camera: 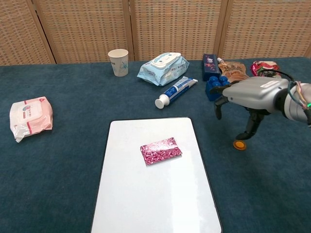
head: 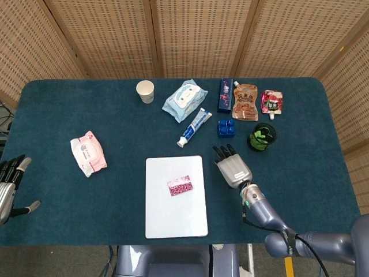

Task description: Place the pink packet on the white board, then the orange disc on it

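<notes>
Pink and patterned, the packet (camera: 161, 150) lies flat on our white board (head: 175, 226), near its middle. Our right hand (camera: 252, 94) hovers palm-down beside the board, fingers (camera: 250, 127) spread and holding nothing, one fingertip just above the orange disc (camera: 238, 144) on the teal surface (head: 69, 202). Our left hand (head: 8, 184) rests open at the edge.

Pink patterned packet (camera: 161, 150) on white board (camera: 155, 194); orange disc (camera: 239, 144); teal tablecloth (camera: 58, 184).
</notes>
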